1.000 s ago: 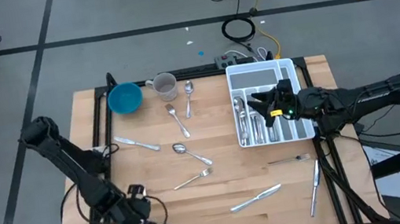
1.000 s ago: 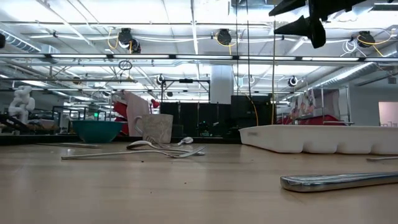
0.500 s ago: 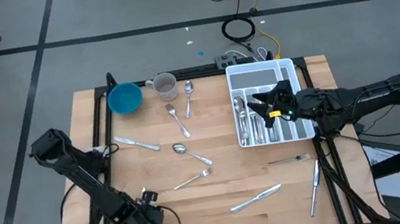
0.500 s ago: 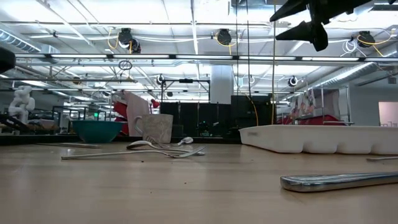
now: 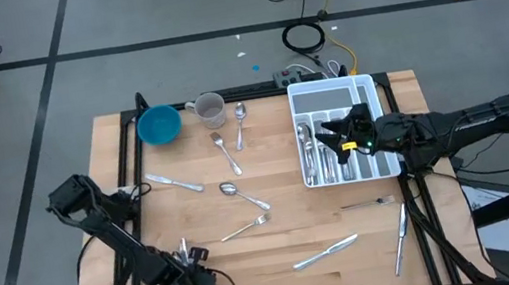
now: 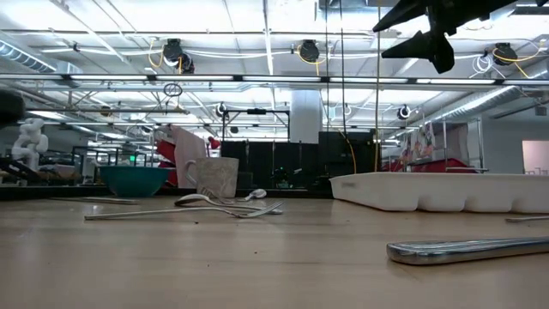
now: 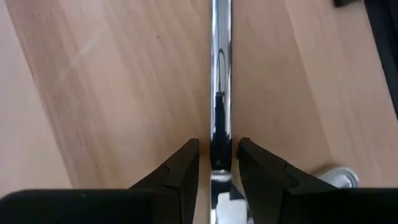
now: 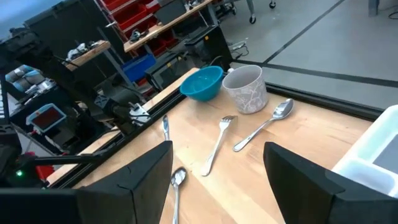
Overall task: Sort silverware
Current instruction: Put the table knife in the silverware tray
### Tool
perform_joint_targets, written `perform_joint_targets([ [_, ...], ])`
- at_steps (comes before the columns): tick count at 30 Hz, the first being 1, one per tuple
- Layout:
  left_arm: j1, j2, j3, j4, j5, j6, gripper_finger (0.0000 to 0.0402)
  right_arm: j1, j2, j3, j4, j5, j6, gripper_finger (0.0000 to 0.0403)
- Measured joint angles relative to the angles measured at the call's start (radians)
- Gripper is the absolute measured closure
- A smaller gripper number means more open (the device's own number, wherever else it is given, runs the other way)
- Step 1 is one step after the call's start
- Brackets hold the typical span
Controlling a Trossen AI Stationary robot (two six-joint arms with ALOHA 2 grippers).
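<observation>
Across the wooden table the silverware lies scattered, with part of it already in the white compartmented tray at the far right. The tray holds several pieces flat in its long slots. The right arm reaches in over the tray; the right hand hovers above its compartments with fingers spread wide and nothing between them. In the low view this hand hangs well above the tray wall.

The left arm extends toward the near left corner of the table. The left hand is down at the table surface near the front edge. In the left wrist view its fingers stand close on either side of a shiny utensil handle that runs straight away from them; the fingers are narrowly open and touching or nearly touching the handle, so whether they grip it cannot be told.

A blue bowl and a grey mug stand at the far left. Beside the mug lie a spoon and a fork. A knife lies left of centre, a spoon and a fork near the middle. A knife, a fork and another knife lie at the near right.
</observation>
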Motion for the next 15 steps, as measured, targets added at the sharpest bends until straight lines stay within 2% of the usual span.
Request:
perform_joint_targets([
  [5, 0.0, 0.045, 0.003, 0.002, 0.001, -0.024, 0.029, 0.0, 0.0, 0.0, 0.001, 0.0, 0.008, 0.016],
  [7, 0.002, 0.055, 0.005, -0.015, 0.002, -0.029, 0.0313, 0.0, 0.0, 0.0, 0.008, 0.0, 0.014, 0.016],
  [10, 0.002, 0.059, 0.006, -0.024, 0.005, -0.031, 0.037, 0.0, 0.0, 0.0, 0.015, 0.0, 0.043, 0.0163],
  [15, 0.004, 0.047, 0.019, -0.044, 0.024, -0.033, 0.0372, 0.0, 0.0, 0.0, 0.014, -0.016, 0.064, 0.0171],
])
